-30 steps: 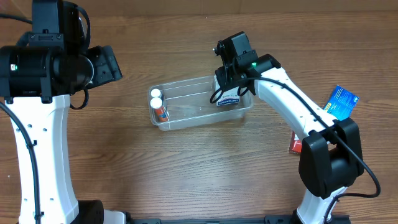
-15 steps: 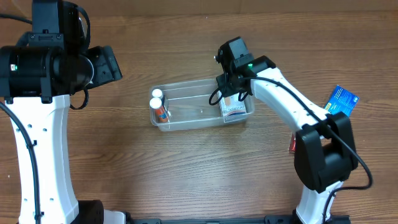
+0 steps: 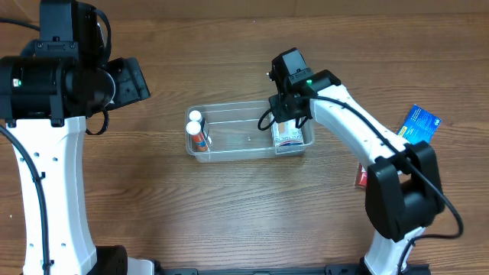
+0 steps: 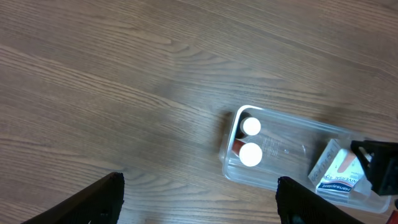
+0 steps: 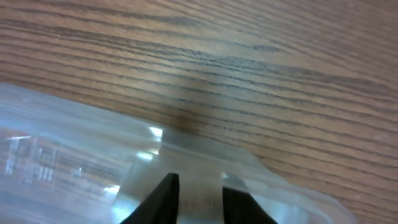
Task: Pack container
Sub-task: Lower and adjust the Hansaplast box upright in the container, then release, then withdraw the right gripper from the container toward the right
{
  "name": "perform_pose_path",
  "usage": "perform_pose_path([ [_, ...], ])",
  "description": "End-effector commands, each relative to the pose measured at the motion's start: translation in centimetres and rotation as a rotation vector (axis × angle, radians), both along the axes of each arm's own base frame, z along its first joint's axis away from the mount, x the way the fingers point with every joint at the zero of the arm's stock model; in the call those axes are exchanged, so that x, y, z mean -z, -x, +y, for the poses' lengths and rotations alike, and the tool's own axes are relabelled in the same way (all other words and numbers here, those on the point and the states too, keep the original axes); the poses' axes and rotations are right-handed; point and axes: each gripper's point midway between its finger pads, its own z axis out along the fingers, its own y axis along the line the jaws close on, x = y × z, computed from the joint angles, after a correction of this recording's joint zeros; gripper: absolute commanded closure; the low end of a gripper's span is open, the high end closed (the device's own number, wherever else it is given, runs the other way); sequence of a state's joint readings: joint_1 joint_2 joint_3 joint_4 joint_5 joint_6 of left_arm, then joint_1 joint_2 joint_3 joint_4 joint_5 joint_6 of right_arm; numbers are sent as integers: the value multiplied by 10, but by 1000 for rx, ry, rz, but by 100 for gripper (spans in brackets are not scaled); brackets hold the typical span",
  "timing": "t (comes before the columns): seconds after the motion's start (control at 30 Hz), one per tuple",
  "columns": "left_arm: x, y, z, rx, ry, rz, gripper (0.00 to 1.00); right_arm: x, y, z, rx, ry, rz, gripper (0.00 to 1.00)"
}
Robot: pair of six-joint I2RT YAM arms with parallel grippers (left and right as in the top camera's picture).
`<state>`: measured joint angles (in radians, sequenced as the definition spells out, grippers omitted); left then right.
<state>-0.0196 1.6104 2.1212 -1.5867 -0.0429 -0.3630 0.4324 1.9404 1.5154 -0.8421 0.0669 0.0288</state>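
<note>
The clear container (image 3: 244,145) lies at the table's middle. Two white-capped bottles (image 3: 196,130) stand in its left end. My right gripper (image 3: 284,118) is over the container's right end, shut on a white and blue box (image 3: 289,138) that sits inside it. In the right wrist view the fingers (image 5: 200,180) pinch the pale box (image 5: 200,202) behind the container's blurred wall (image 5: 74,143). My left gripper (image 4: 202,205) is open and empty, high above the table, left of the container (image 4: 292,140).
A blue packet (image 3: 421,124) lies at the far right. A red box (image 3: 361,178) lies beside the right arm's base, partly hidden. The left arm's body fills the overhead view's upper left.
My right gripper moved the box right and toward the front, down into the container's right end. The container shifted slightly right. The left arm has not moved.
</note>
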Motion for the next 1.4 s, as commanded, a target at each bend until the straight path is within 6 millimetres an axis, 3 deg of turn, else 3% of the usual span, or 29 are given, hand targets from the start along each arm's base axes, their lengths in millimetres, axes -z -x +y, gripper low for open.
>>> perform_pose_path([
  [0.0, -4, 0, 3, 8, -26, -11, 20, -56, -1, -2, 9, -46, -120, 70],
  [0.1, -4, 0, 3, 8, -26, -11, 20, -77, 0, -2, 9, -67, -163, 60],
  [0.2, -4, 0, 3, 8, -26, -10, 20, -98, 1, -11, 33, -53, -217, 60],
  [0.3, -4, 0, 3, 8, -26, -11, 20, -112, -1, -45, 201, 19, -271, 61],
  [0.43, -4, 0, 3, 8, -26, -11, 20, -100, 7, -80, 350, 64, -209, 73],
  [0.6, -4, 0, 3, 8, -26, -11, 20, -60, 25, -104, 443, 35, -25, 80],
  [0.8, -4, 0, 3, 8, -26, -11, 20, -19, 41, -100, 368, 7, 126, 80],
  [0.9, -4, 0, 3, 8, -26, -11, 20, -12, 47, -94, 340, 8, 168, 80],
  [1.13, -4, 0, 3, 8, -26, -11, 20, -10, 68, -59, 159, -127, 276, 80],
  [1.37, -4, 0, 3, 8, -26, -11, 20, -10, 76, -60, 161, -125, 313, 80],
])
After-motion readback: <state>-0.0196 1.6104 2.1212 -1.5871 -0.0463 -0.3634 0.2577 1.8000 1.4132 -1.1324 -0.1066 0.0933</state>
